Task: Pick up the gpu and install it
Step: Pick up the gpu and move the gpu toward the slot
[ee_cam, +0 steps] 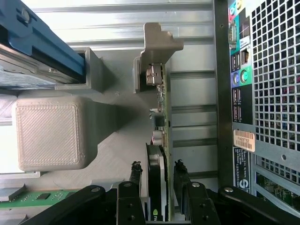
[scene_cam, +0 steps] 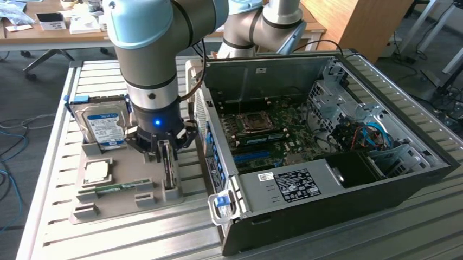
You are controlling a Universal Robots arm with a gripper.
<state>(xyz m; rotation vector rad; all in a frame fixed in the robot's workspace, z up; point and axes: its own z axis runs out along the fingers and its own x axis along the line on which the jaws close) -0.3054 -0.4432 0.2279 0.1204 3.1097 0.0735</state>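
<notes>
Beside the computer case [scene_cam: 326, 216], the hand [ee_cam: 158, 169] straddles the upright gpu [ee_cam: 155, 187], fingers apart, not gripping.

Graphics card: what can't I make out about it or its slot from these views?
1. Exterior view: graphics card stands edge-on in its holder; gripper covers its top, and the fan side is unseen.
2. Wrist view: the card's near end is cut off at the picture edge behind the gripper.
3. Exterior view: motherboard slots are too small to tell apart.
</notes>
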